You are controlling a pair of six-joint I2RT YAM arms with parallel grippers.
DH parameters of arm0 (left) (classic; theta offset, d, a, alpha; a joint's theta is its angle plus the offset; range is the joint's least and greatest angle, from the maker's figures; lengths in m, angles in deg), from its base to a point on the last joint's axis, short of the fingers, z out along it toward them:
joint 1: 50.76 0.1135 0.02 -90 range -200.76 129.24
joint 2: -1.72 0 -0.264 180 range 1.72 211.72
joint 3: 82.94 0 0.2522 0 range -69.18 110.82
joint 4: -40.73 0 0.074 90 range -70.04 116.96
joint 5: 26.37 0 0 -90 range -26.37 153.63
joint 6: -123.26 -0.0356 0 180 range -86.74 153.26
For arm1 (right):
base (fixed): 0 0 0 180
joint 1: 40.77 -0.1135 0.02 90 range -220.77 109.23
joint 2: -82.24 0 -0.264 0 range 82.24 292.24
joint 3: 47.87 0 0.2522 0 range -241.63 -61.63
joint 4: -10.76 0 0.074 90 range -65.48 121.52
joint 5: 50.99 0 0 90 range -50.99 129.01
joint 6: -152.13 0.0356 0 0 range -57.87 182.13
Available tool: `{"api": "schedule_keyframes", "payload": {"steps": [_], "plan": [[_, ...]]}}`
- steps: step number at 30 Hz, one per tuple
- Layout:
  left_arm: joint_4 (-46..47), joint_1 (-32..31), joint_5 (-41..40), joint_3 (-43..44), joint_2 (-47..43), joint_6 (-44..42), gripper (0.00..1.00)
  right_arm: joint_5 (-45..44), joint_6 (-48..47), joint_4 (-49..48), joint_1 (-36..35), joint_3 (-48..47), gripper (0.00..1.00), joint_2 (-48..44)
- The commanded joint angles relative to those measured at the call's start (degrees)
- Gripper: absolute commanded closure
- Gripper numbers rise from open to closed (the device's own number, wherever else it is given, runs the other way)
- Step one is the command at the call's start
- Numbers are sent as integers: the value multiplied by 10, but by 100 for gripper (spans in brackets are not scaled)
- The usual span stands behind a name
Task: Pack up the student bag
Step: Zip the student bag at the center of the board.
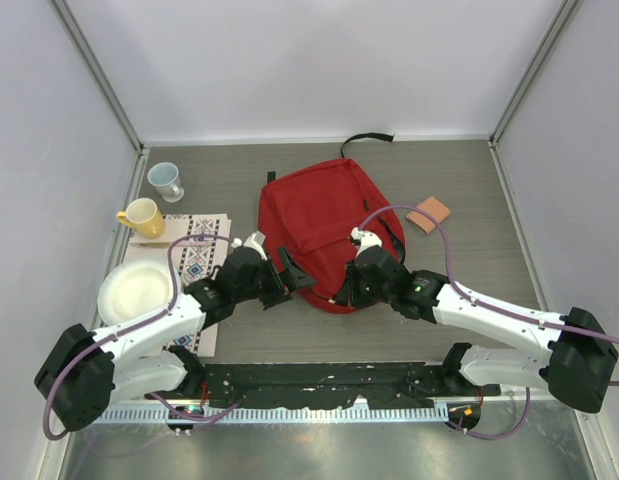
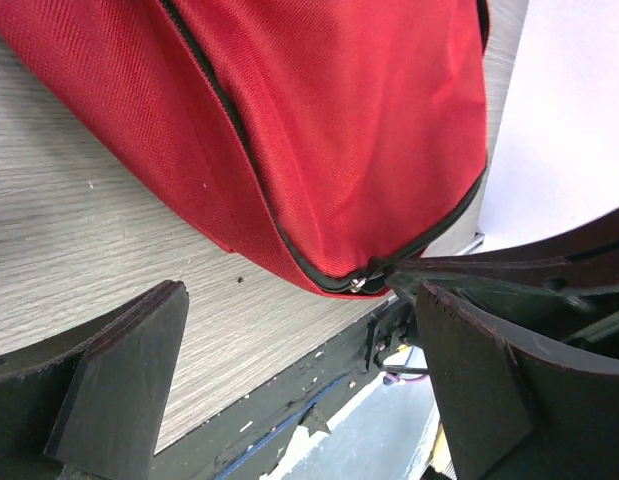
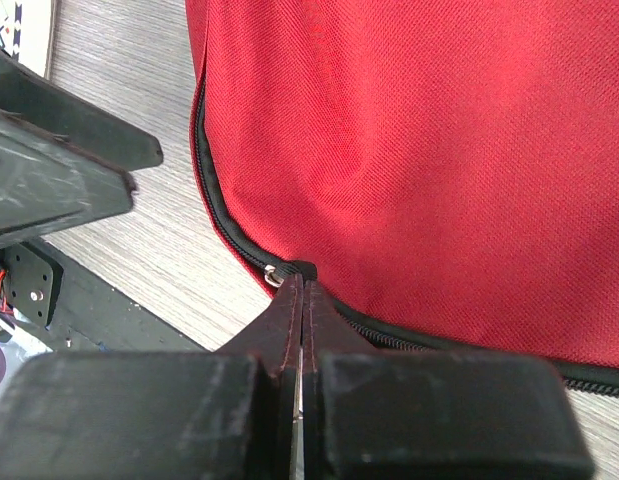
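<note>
The student bag [image 1: 324, 215] is a red backpack with black zipper trim, lying flat in the middle of the table. My left gripper [image 1: 292, 278] hovers just left of its near corner, open, with nothing between the fingers [image 2: 119, 370]. In the left wrist view the bag [image 2: 339, 130] fills the top, and its zipper slider [image 2: 361, 283] sits at the near edge. My right gripper [image 1: 342, 293] is at that same near edge, its fingertips [image 3: 301, 285] pressed together on the black zipper pull [image 3: 305, 268] beside a small metal ring [image 3: 276, 272].
On the left are a pale blue cup [image 1: 166, 180], a yellow mug [image 1: 141, 216], a white plate [image 1: 136, 292] and a patterned cloth [image 1: 199, 250]. An orange pad [image 1: 429, 213] lies to the right of the bag. The black mounting rail [image 1: 319, 380] runs along the near edge.
</note>
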Motion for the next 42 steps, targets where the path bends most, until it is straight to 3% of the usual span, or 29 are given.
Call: {"api": "schedule_keyframes", "payload": {"steps": [1, 6, 11, 14, 15, 18, 29, 42], "plan": [[31, -14, -25, 0, 28, 23, 1, -2, -3, -22, 0, -12, 99, -18], [107, -19, -25, -15, 72, 46, 7, 12, -9, -21, 0, -7, 99, -25], [195, -20, -14, -9, 145, 59, 28, 33, -18, -16, 0, -5, 99, -27], [217, -19, -15, -6, 167, 56, 57, 33, -25, 1, 0, -7, 99, -30], [214, -18, -21, -4, 167, 54, 74, 32, -28, 7, 0, -8, 99, -30], [193, -15, -37, -9, 155, 42, 98, 10, -29, 33, 0, -9, 99, -34], [36, 91, -48, -34, 45, -48, 100, -33, -15, 66, 2, -3, 99, -73], [19, 175, 3, -24, 32, -98, 100, -115, -17, 131, 34, 3, 99, -97]]}}
